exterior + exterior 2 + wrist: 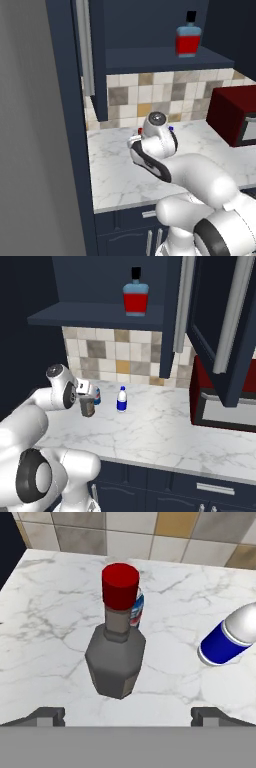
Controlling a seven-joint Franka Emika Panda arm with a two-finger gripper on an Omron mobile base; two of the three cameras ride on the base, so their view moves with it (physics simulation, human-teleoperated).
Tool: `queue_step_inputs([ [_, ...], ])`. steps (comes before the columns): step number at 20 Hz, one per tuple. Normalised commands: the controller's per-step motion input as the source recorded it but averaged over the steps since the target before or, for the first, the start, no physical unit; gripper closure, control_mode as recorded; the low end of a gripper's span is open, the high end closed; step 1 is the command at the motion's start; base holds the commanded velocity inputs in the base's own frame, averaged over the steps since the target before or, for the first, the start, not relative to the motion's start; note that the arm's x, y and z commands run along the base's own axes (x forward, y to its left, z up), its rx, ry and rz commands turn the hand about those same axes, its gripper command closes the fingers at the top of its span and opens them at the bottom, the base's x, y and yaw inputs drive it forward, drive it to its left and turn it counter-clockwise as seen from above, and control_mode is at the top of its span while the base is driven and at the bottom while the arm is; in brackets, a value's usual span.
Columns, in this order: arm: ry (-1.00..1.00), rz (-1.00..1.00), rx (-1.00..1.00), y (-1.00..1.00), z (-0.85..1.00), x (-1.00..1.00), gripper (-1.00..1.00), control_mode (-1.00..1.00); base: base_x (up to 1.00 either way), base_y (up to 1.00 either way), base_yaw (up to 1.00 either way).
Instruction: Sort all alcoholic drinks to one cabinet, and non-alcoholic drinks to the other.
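The slim grey-brown bottle with a red cap (116,662) stands upright on the marble counter (45,642). My gripper (128,716) is open just short of it, one fingertip out to each side and nothing between them. From the right base view the hand (81,389) hovers over this bottle (88,407). The short blue can (138,609) stands right behind the bottle. To its right is the white bottle with a blue label (227,637) (121,399). The squat red bottle with a black cap (188,40) (135,298) stands on the shelf of the open navy upper cabinet (165,60).
A dark red microwave (232,115) sits on the counter to the right. Open navy cabinet doors with long silver handles hang at the left (89,50) and at the right (225,331). A tiled wall (125,356) backs the counter. A tall dark panel (67,125) closes its left end.
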Motion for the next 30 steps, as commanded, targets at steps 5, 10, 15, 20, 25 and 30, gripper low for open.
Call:
queue_step_inputs([
  [5,0.0,0.0,0.0,0.05,-0.18,0.2,-1.0,-1.0,0.0,0.0,0.0],
  [10,0.0,0.0,0.0,0.0,-0.14,0.21,-1.0,-1.0,0.0,0.0,0.0],
  [15,0.0,0.0,0.0,0.0,-0.07,0.27,-1.0,-1.0,0.0,0.0,0.0],
  [20,0.0,0.0,0.0,0.0,-0.07,0.25,-1.0,-1.0,0.0,0.0,0.0],
  [25,0.0,0.0,0.0,0.0,-0.12,0.16,-1.0,-1.0,0.0,0.0,0.0],
  [30,0.0,0.0,0.0,0.0,-0.11,0.18,-1.0,-1.0,0.0,0.0,0.0],
])
